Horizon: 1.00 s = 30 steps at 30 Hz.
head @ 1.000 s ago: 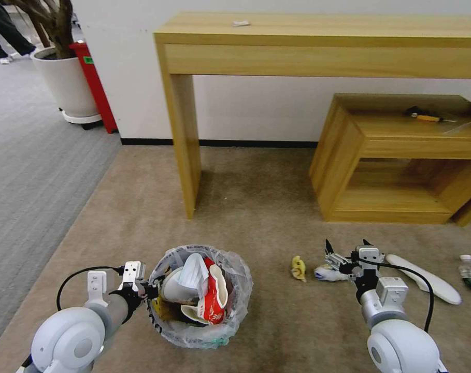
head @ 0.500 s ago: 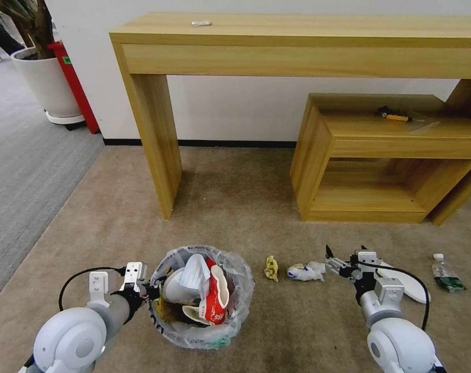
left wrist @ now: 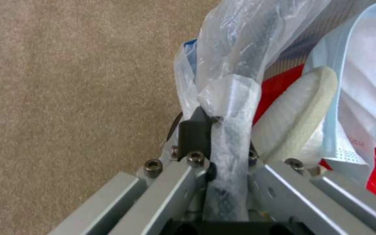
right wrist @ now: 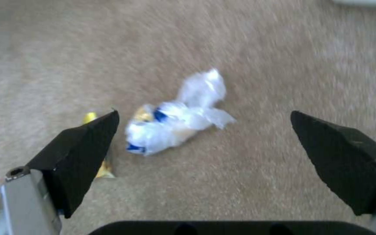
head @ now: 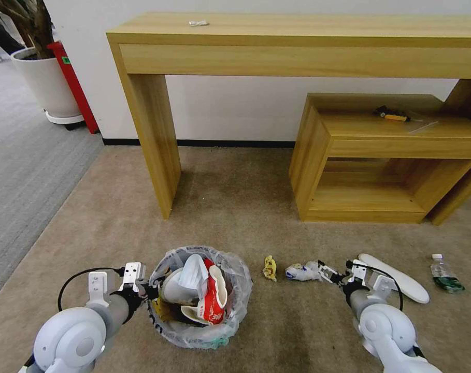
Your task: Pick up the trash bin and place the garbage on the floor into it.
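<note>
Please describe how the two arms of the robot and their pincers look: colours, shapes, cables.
Both arms have round, glossy white joint housings followed by silver-grey segments. A thin black cable loops over each forearm. The left pincer has a white bracket with small holes behind it and grey metal links with hex screws. The right pincer has two black, wedge-shaped fingers tapering to points, mounted on grey metal.

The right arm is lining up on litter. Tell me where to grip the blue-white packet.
Take the blue-white packet across its bunched middle, coming down from above: it lies flat on the floor with thin twisted ends. The right end effector is open, its fingers still above it.
</note>
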### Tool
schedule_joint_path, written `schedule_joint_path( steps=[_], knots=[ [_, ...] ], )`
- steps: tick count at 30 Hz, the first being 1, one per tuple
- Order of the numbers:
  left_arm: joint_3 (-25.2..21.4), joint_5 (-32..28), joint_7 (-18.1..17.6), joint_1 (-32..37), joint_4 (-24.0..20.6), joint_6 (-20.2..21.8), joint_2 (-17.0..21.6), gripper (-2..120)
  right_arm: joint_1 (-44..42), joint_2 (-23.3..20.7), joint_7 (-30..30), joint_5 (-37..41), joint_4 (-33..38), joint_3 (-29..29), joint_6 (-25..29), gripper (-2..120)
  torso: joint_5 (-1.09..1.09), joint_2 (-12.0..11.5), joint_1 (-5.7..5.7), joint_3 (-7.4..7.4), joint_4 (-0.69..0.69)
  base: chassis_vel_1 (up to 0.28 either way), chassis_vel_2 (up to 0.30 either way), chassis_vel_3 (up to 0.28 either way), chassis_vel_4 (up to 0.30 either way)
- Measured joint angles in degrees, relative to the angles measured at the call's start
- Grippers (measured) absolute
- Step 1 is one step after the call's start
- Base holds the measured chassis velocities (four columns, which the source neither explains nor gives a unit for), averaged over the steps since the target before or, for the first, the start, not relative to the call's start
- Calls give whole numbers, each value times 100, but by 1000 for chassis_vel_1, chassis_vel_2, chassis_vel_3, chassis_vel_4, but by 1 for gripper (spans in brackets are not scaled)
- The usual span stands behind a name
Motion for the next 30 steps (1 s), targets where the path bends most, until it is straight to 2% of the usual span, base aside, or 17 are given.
schedule_joint_path(
  steps=[10,12,23,30],
  knots=[
    [33,35,33,12,56,0,1,0,899,136,200,64,-1123,-385,-17,100,0,-1,0,0,0,0,0,0,0],
    [28,35,43,18,57,0,5,0,1283,158,210,57,-1578,-609,-72,100,3,-1,0,0,1,0,0,0,0],
    [4,46,45,27,86,0,-26,0,1830,264,522,400,-2206,-958,-347,100,1,-1,0,0,0,0,0,0,0],
    [5,61,45,15,126,0,-39,0,1986,348,473,391,-2610,-1030,-322,98,1,-1,0,0,1,0,0,0,0]
  ],
)
